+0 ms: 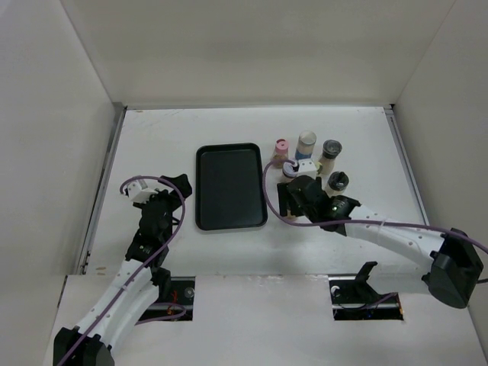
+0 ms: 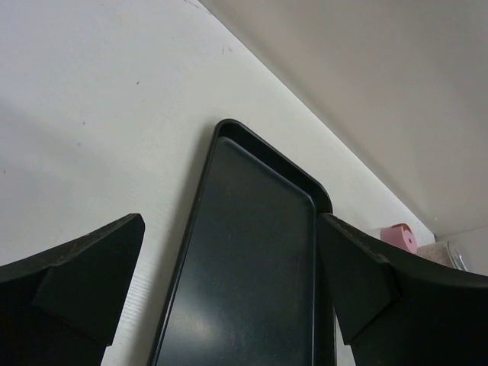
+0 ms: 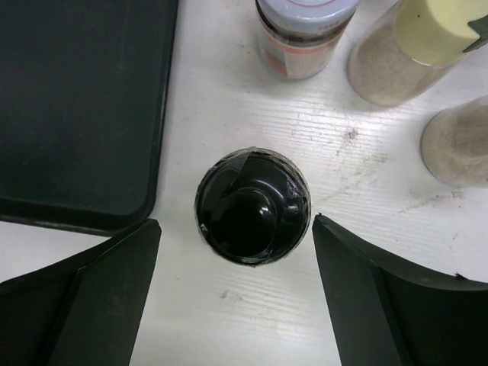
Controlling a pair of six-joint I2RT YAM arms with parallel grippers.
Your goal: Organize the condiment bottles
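A black-capped bottle stands upright on the table right of the black tray. My right gripper hangs over it, open, a finger on each side and neither touching; in the top view the gripper hides this bottle. Behind it stand a grey-lidded bottle, a cream-lidded one and another jar. The top view shows the pink-lidded bottle, the white blue-labelled bottle and two dark-topped ones. My left gripper is open and empty, left of the tray.
The flat tray lies mid-table with nothing in it; the left wrist view looks along it to the pink lid. White walls close the table at the back and both sides. A purple cable loops beside the right gripper.
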